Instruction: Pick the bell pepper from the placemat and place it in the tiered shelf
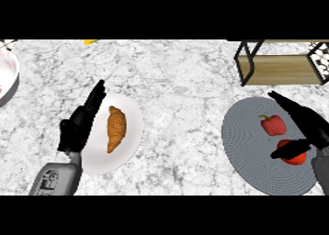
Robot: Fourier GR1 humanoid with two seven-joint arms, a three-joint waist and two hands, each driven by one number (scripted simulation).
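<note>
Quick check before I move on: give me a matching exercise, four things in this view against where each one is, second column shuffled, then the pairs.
Things:
1. bell pepper
2. croissant
3. tiered shelf
4. left hand

Places:
A. on the white plate
B. far right of the counter, beyond the placemat
C. over the white plate's left edge, fingers straight
D. on the grey placemat, beside the right hand

Pairs: 1-D, 2-A, 3-B, 4-C
</note>
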